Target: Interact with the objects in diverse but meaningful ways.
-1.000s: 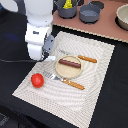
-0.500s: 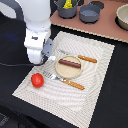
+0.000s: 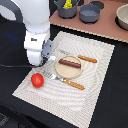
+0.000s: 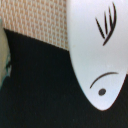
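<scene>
The white fish shape (image 4: pixel 97 50) with black markings fills much of the wrist view, very close to the camera, over black table and a strip of woven mat. In the exterior view my gripper (image 3: pixel 44 63) hangs low over the placemat's (image 3: pixel 95 95) edge, on the exterior view's left, and its fingers are hidden. The red tomato (image 3: pixel 37 80) lies on the mat just in front of it. A brown sausage stick (image 3: pixel 69 64) rests on a round plate (image 3: pixel 75 73). A grey two-handled pot (image 3: pixel 90 12) stands at the back. The cheese wedge cannot be made out for sure.
An orange-handled knife (image 3: pixel 87 59) and fork (image 3: pixel 73 84) flank the plate. A dark pot with something yellow (image 3: pixel 66 4) and a pale bowl (image 3: pixel 123 16) sit on the brown board at the back. A black cable (image 3: pixel 12 65) runs along the table.
The arm has sunk slightly toward the mat. The tomato, plate and cutlery have not moved.
</scene>
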